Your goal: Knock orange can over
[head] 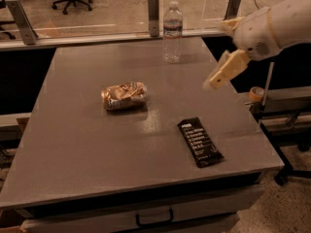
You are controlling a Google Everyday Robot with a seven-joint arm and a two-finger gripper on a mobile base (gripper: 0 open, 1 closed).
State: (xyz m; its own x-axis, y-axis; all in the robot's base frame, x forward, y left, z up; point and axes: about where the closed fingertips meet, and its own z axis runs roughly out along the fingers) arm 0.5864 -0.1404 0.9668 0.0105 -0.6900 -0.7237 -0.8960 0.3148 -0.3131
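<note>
The orange can (124, 95) lies on its side near the middle of the grey table (77, 144), orange-brown with pale swirls. My gripper (218, 78) hangs in the air at the right, well above the table and far to the right of the can, its cream fingers (228, 68) pointing down-left. It holds nothing.
A clear plastic water bottle (172, 32) stands upright at the table's back edge. A flat black snack-bar wrapper (199, 141) lies at the front right. A glass barrier with posts runs behind the table. A stand with a tape roll (256, 93) is to the right.
</note>
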